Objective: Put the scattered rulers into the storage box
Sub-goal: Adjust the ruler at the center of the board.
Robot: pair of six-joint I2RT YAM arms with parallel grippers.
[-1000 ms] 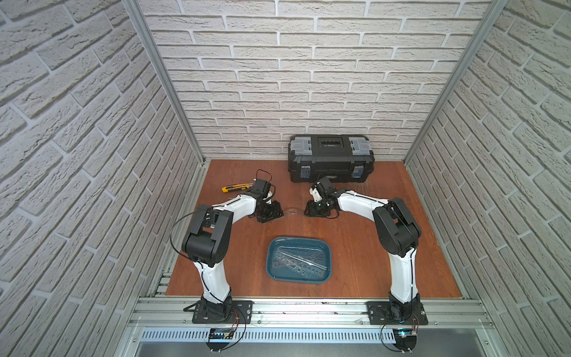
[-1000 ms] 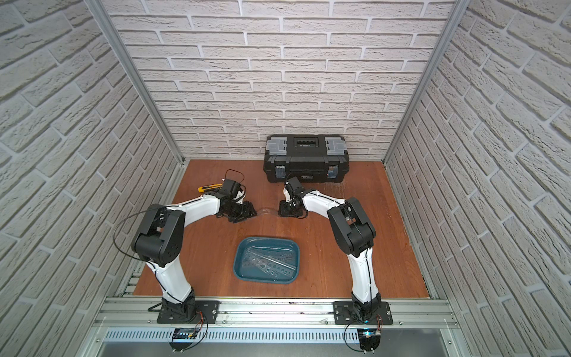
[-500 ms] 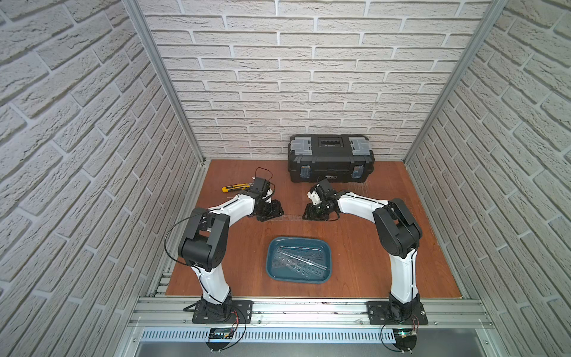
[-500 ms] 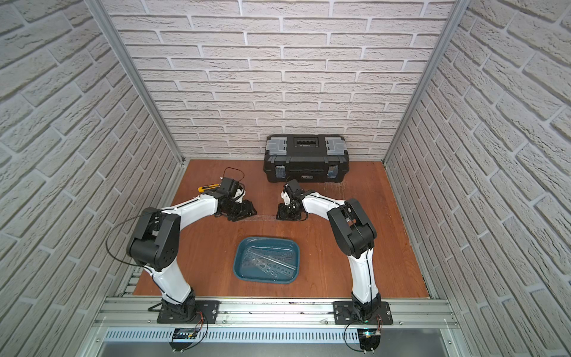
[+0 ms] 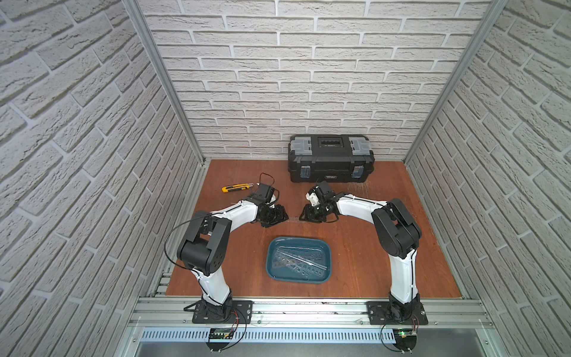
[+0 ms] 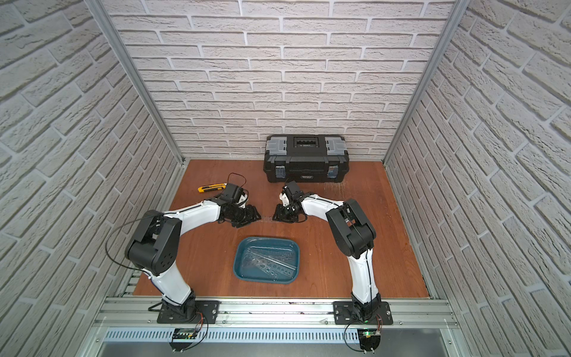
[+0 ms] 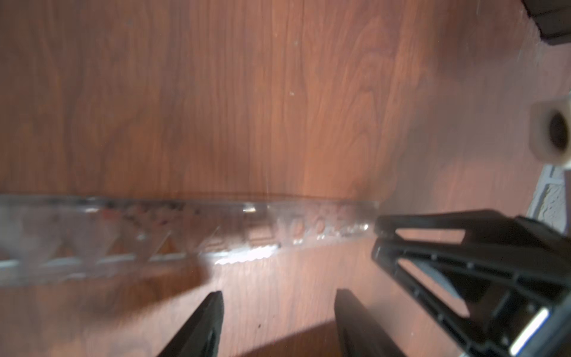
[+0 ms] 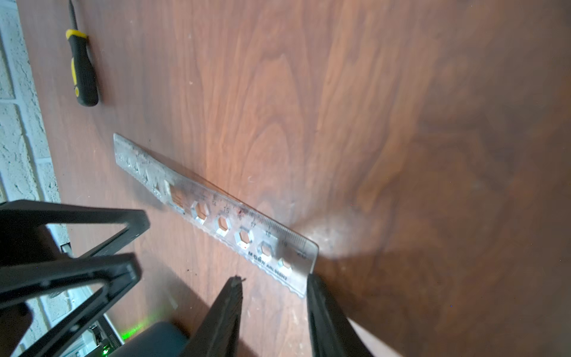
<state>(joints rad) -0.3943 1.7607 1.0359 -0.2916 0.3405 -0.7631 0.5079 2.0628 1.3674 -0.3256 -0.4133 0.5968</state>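
Observation:
A clear ruler (image 8: 216, 216) with hexagon cut-outs lies flat on the wooden table between my two grippers. My right gripper (image 8: 273, 282) is open, and the ruler's near end rests against one fingertip (image 8: 312, 279). The same ruler (image 7: 185, 235) shows blurred in the left wrist view. It lies just ahead of my open left gripper (image 7: 278, 295), which holds nothing. In both top views the grippers (image 5: 282, 216) (image 5: 304, 214) face each other behind the teal storage box (image 5: 273, 247). Several clear rulers (image 5: 298, 261) lie in the box.
A black toolbox (image 5: 330, 157) stands against the back wall. A yellow utility knife (image 5: 236, 187) lies behind the left gripper. A yellow-black screwdriver (image 8: 82, 71) lies near the wall. Faint pale marks (image 5: 358, 185) in front of the toolbox look like scuffs on the table.
Both grippers have moved closer to each other and lower over the ruler between them. The right jaws have narrowed slightly.

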